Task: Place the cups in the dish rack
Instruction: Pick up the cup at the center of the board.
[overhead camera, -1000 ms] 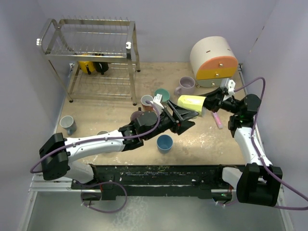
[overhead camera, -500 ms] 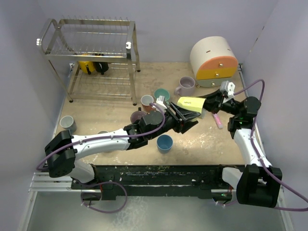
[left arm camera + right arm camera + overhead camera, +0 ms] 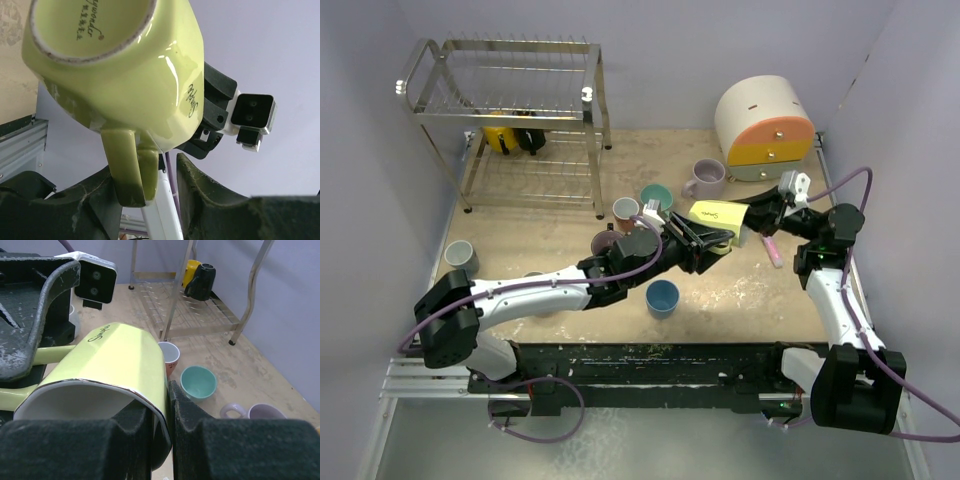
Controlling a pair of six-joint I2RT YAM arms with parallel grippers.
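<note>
Nearest you, your left tool (image 3: 710, 240) sits under the pale green mug (image 3: 715, 213), jaws part open either side of the handle (image 3: 127, 170). One finger looks to touch it and a gap shows at the other, so there's no firm grip yet. The mug hangs above the worktop (image 3: 740, 290), well right of the dish rack (image 3: 500, 117) and nearer you. It lies on its side, long axis running away from the rack, base toward the left tool. Your right tool (image 3: 161, 412) is pinched tight on the rim wall. Script on the side starts "Simp"; base print ends "wonder". The left arm is nearer the rack, so I'd judge the carry is its job.
</note>
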